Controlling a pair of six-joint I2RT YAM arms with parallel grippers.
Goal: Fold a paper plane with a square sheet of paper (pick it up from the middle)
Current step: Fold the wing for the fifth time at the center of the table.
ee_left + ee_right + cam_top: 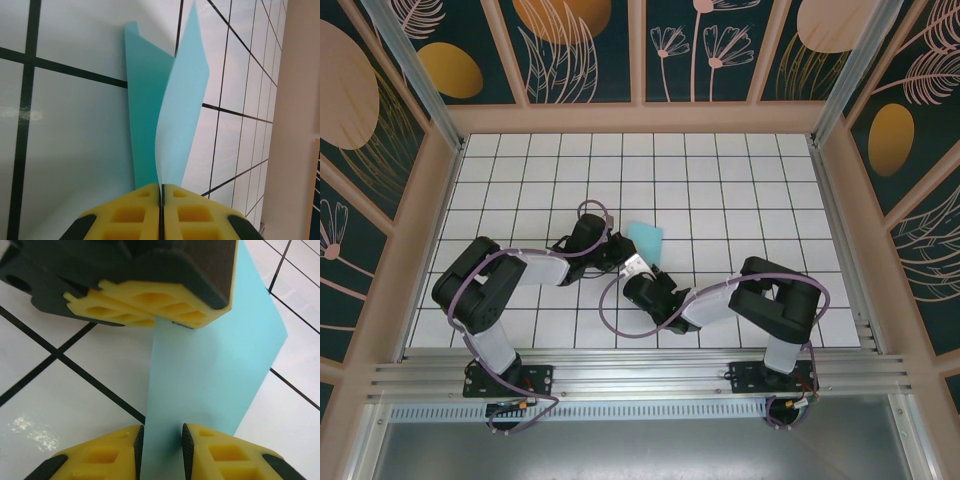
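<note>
Over glossy tiles [75,150], thin cyan paper [175,110], bent double

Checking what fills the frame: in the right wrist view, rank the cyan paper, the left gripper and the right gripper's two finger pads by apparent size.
1. cyan paper, narrowly largest.
2. left gripper, shut on the paper, nearly as large.
3. The two finger pads of the right gripper: alike, tied.

The table [720,180] is a glossy white top ruled in black grid lines (light glints off it), with a sheet of cyan paper [646,238] near its middle, contact unclear.
</note>
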